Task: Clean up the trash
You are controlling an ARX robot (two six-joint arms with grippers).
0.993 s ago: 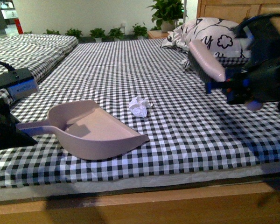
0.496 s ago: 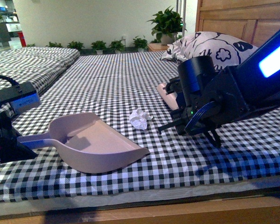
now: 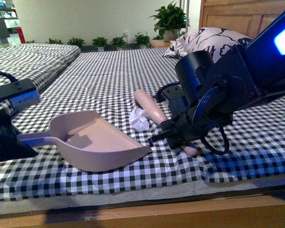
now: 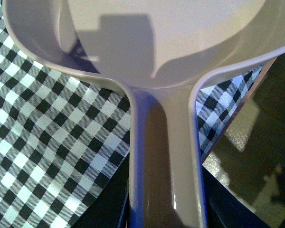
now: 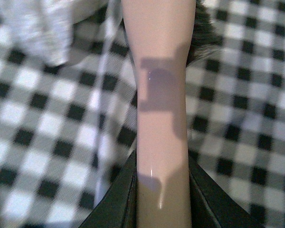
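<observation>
The trash (image 3: 139, 118), a small crumpled white wad, lies on the checked bed cover just beyond the dustpan's open mouth. The beige-pink dustpan (image 3: 99, 140) rests on the cover; my left gripper (image 3: 18, 141) is shut on its handle (image 4: 166, 156). My right gripper (image 3: 173, 134) is shut on the brush (image 3: 151, 108), which slants down with its head just right of the wad. In the right wrist view the brush handle (image 5: 161, 95) runs away from the gripper (image 5: 162, 199), with the wad (image 5: 38, 28) blurred beside its far end.
A patterned pillow (image 3: 213, 38) and a wooden headboard (image 3: 237, 16) are at the back right. A second checked bed (image 3: 28, 52) lies to the left. Potted plants (image 3: 168, 19) line the far wall. The wooden bed frame (image 3: 133, 213) runs along the front.
My right arm has swung in from the right and come down, bringing the brush from up near the pillow to the cover beside the wad. The dustpan and wad stay where they were.
</observation>
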